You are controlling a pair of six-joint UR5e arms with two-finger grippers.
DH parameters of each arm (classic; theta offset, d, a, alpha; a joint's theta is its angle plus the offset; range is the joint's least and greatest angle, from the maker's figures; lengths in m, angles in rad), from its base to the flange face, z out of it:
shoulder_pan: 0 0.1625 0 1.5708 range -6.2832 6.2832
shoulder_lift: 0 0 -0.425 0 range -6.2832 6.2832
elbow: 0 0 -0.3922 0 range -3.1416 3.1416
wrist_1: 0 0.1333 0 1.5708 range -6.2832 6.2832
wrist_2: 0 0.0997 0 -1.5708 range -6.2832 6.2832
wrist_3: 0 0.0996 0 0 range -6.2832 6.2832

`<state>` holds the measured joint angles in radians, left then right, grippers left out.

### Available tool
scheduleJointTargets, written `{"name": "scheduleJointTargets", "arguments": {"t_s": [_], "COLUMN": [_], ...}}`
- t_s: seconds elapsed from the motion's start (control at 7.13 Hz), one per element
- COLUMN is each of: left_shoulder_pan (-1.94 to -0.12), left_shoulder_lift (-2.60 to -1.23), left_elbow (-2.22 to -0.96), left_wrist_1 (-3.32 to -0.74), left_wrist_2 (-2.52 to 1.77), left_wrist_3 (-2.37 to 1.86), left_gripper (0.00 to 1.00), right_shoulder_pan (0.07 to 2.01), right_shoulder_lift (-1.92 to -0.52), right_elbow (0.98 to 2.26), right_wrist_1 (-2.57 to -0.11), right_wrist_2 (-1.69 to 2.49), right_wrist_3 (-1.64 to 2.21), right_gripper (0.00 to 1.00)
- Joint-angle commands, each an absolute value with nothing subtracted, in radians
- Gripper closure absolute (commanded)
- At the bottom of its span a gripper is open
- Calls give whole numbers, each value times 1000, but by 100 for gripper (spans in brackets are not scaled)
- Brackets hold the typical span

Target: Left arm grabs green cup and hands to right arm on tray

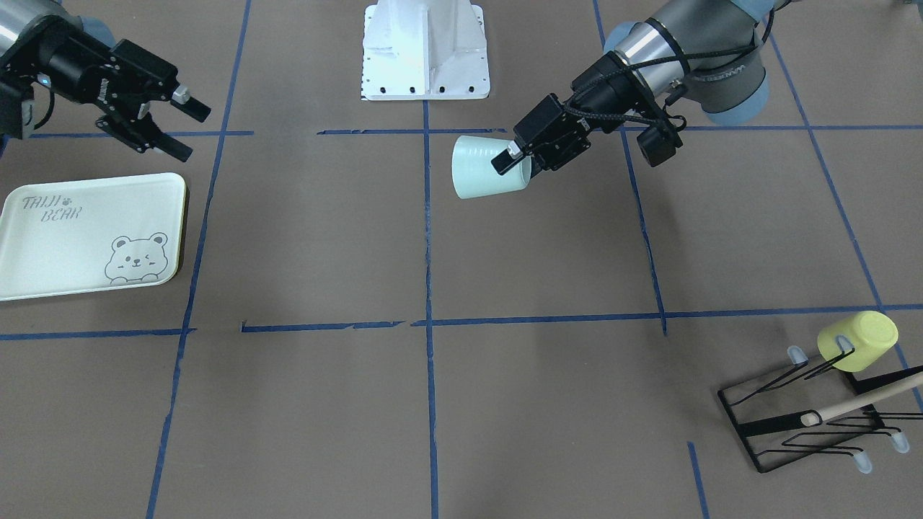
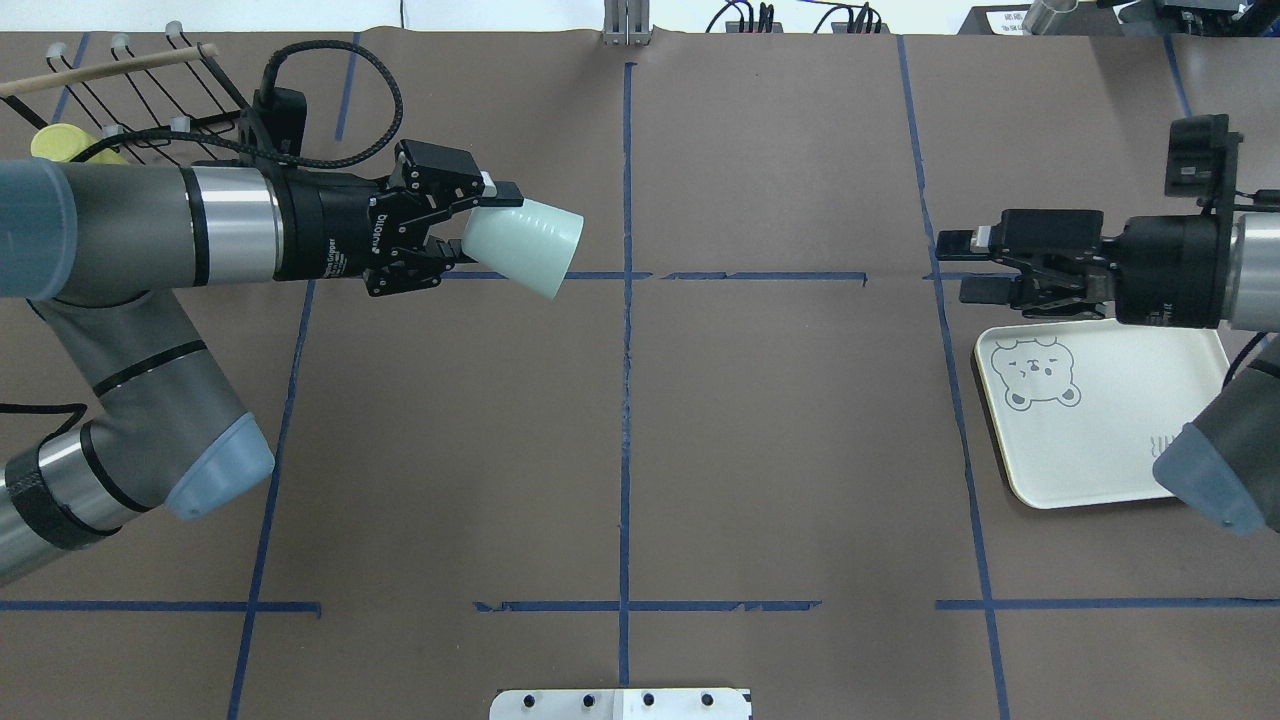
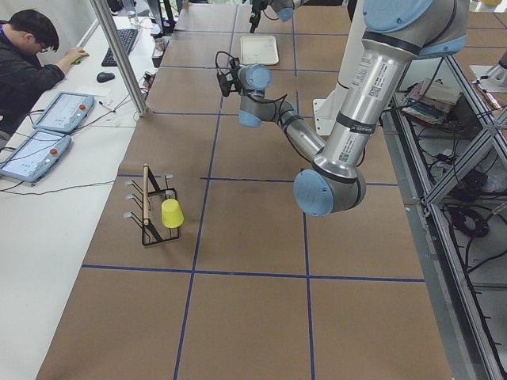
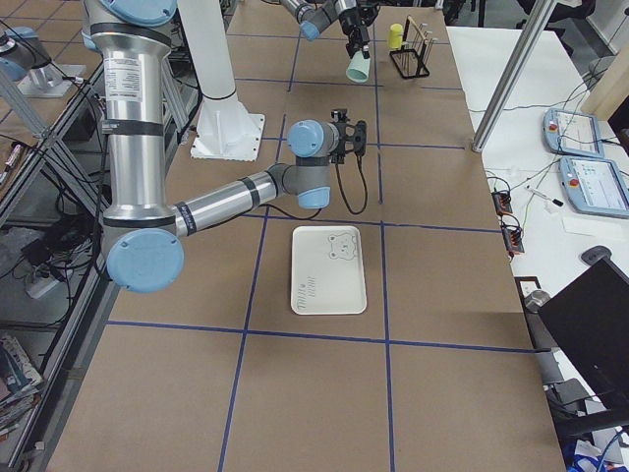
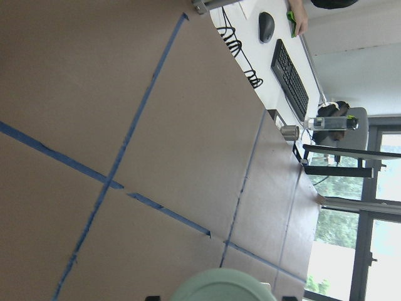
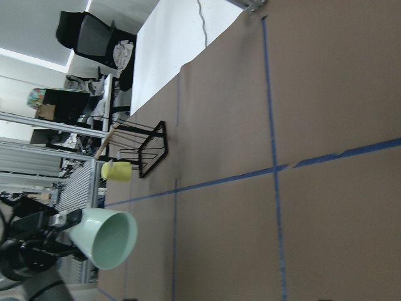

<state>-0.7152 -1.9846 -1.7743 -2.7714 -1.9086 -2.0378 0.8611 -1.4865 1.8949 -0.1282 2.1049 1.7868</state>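
Midair, L end effector (image 2: pixel 478 222) grips green cup (image 2: pixel 525 245) above blue-taped brown table (image 2: pixel 780 450); R end effector (image 2: pixel 962 265) wide.

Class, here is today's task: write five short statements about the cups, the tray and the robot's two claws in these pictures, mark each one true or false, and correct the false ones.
1. The left claw is shut on the green cup. True.
2. The green cup stands on the tray. False: it is held tilted on its side in the left claw, far from the tray.
3. The right claw is open. True; it holds nothing.
4. The yellow cup lies on the tray. False: it hangs on the black rack at the other end of the table.
5. Both claws grip the green cup. False: only the left claw does.
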Motion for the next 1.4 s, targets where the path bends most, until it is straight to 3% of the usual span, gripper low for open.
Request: {"name": "scheduleJointTargets", "arguments": {"t_s": [0.0,0.56,1.26], "left_shoulder_pan": [-690,-594,-572], "left_shoulder_lift": [-1986,-1991,-2000], "left_elbow": [-1770,-1782,-1783], "left_wrist_1": [-2919,-2979,-2979], "left_wrist_2": [-1907,-1838,-1832], "left_wrist_3": [-2130,-2146,-2151], "left_gripper": [61,61,61], "right_shoulder_pan": [727,496,485], "right_shoulder_lift": [-1428,-1335,-1214], "right_elbow": [1893,1885,1787], "right_wrist_1": [88,118,88], "right_wrist_2": [1943,1660,1634], "right_wrist_3": [1972,1970,1968], "right_gripper": [0,2,2]}}
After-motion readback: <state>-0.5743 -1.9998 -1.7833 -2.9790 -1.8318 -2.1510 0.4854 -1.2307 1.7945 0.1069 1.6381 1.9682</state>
